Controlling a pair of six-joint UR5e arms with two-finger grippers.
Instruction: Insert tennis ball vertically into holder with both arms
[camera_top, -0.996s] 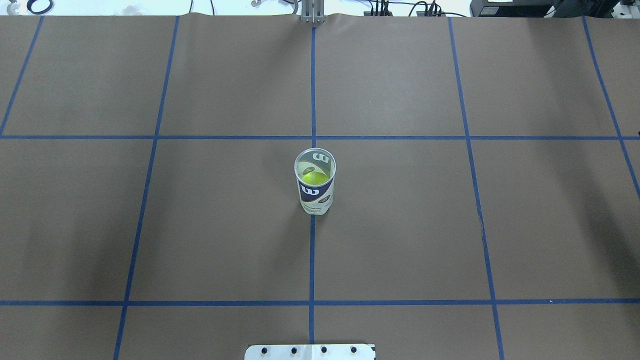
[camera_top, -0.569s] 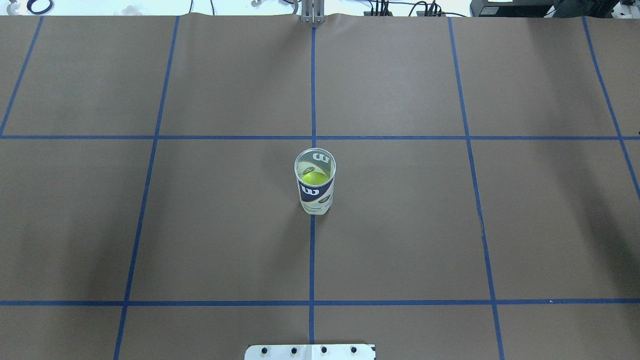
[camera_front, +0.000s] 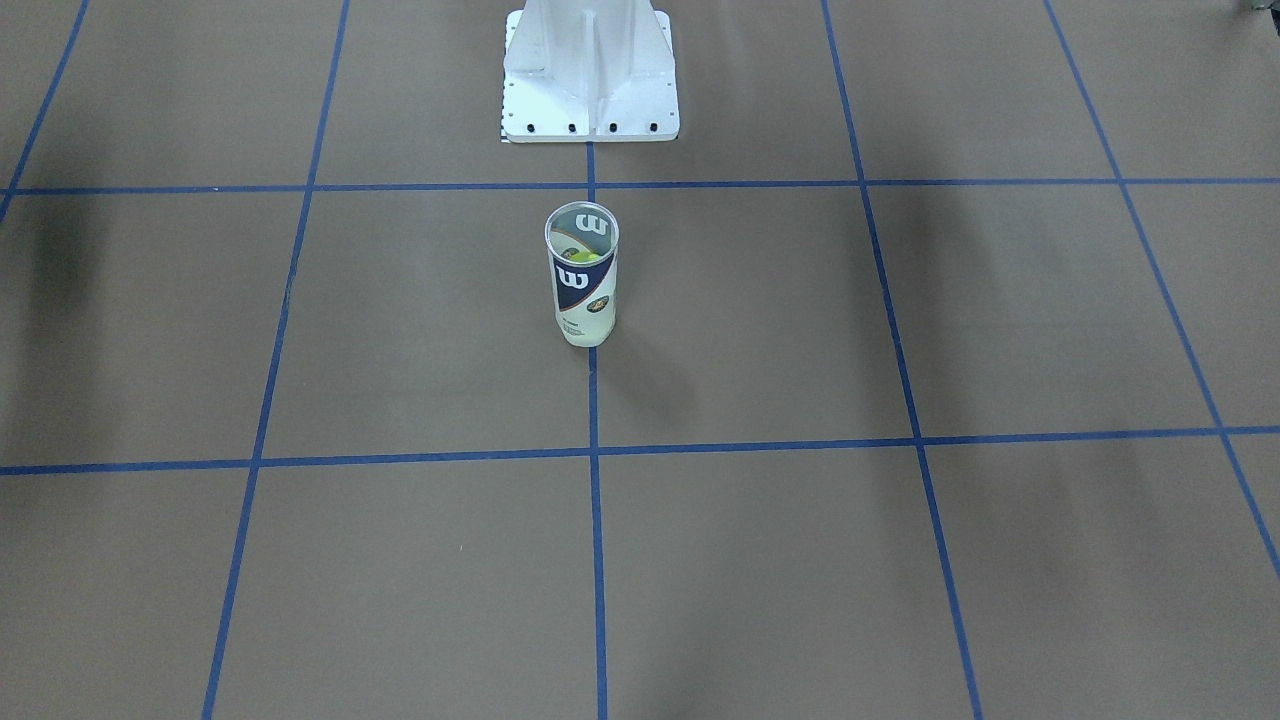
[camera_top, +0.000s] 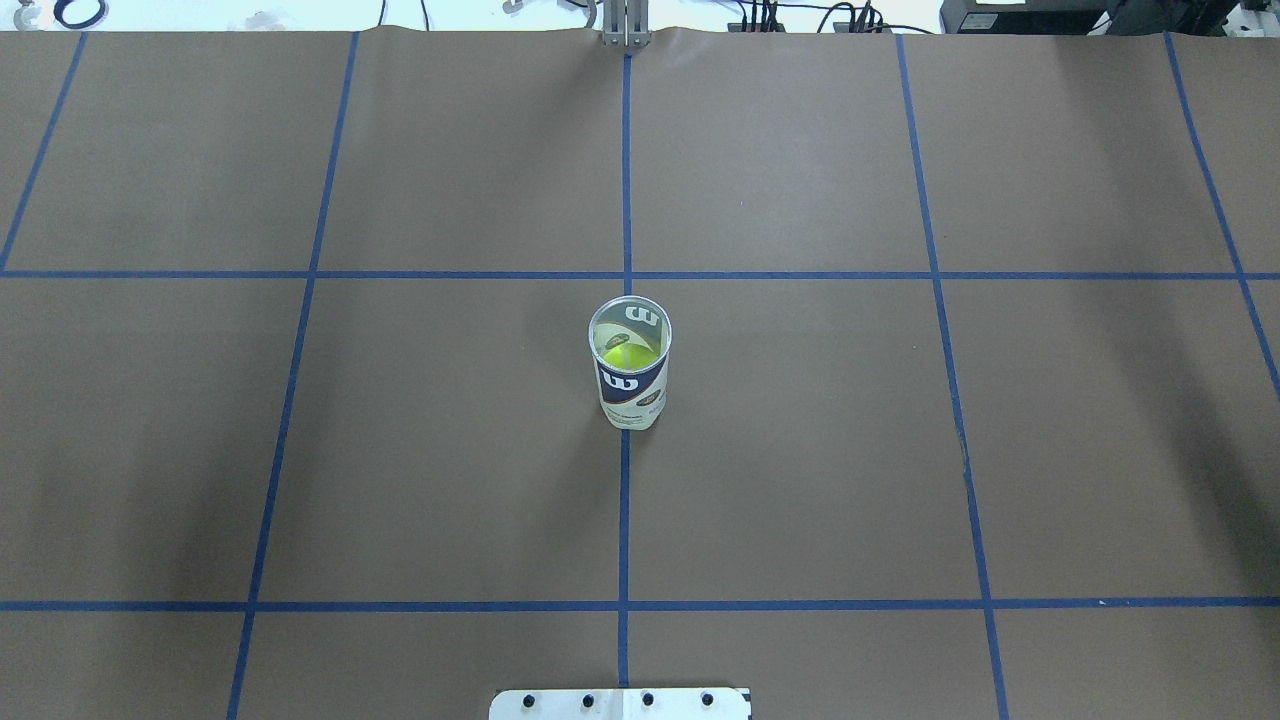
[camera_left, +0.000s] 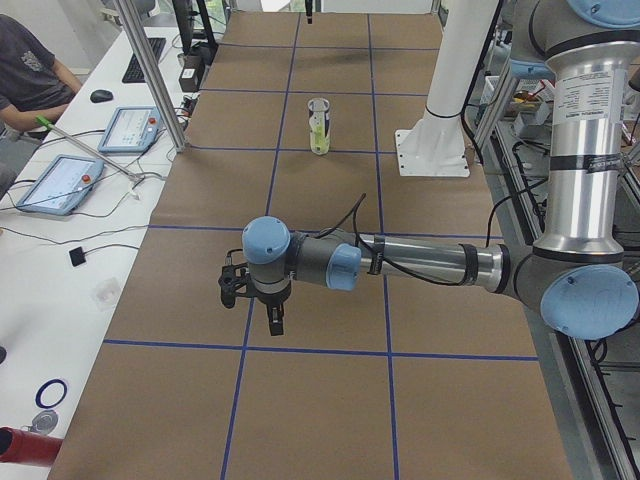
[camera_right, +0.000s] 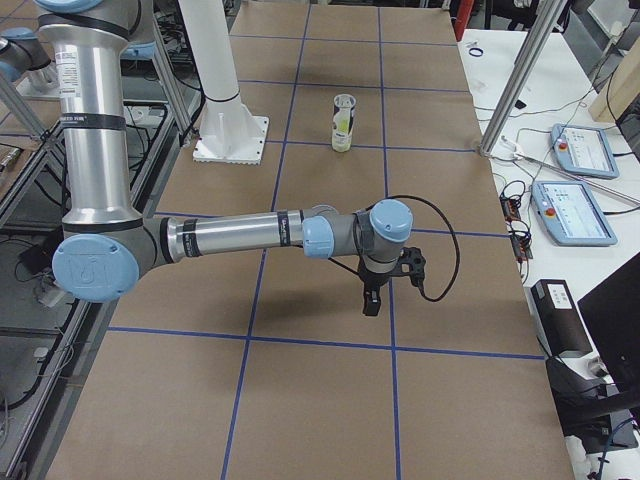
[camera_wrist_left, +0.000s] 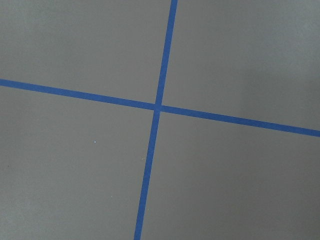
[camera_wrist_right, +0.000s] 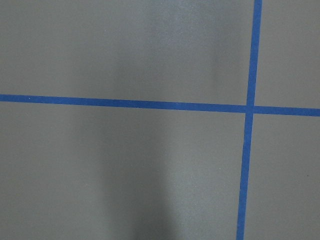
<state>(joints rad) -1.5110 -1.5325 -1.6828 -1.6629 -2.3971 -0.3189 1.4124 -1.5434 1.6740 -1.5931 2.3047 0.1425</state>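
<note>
Tall see-through holder (camera_top: 630, 375) standing upright on the brown desk (camera_top: 900, 450), far off from both claws and touching neither. Yellow tennis ball (camera_top: 625, 355) down inside it, seen through the open top. Left claw (camera_left: 262, 308) high over the desk, pointing down; right claw (camera_right: 372, 298) the same way at the other end. Seen only from the side cameras, so cannot tell if open or closed. No ball or other thing seen in either. Under each claw, only brown desk and blue tape lines (camera_wrist_left: 159, 106). Job about done, by the look of it: ball in, holder straight. Best thing now, most likely: no reaching toward the holder and no bumping it. Tall and light, so probably easy to tip with one small knock. If moving at all, go slow, lift up first, then pull away from the holder, never across it. Good to end with both claws far from it, one on each side, and nothing swinging near the open top.
</note>
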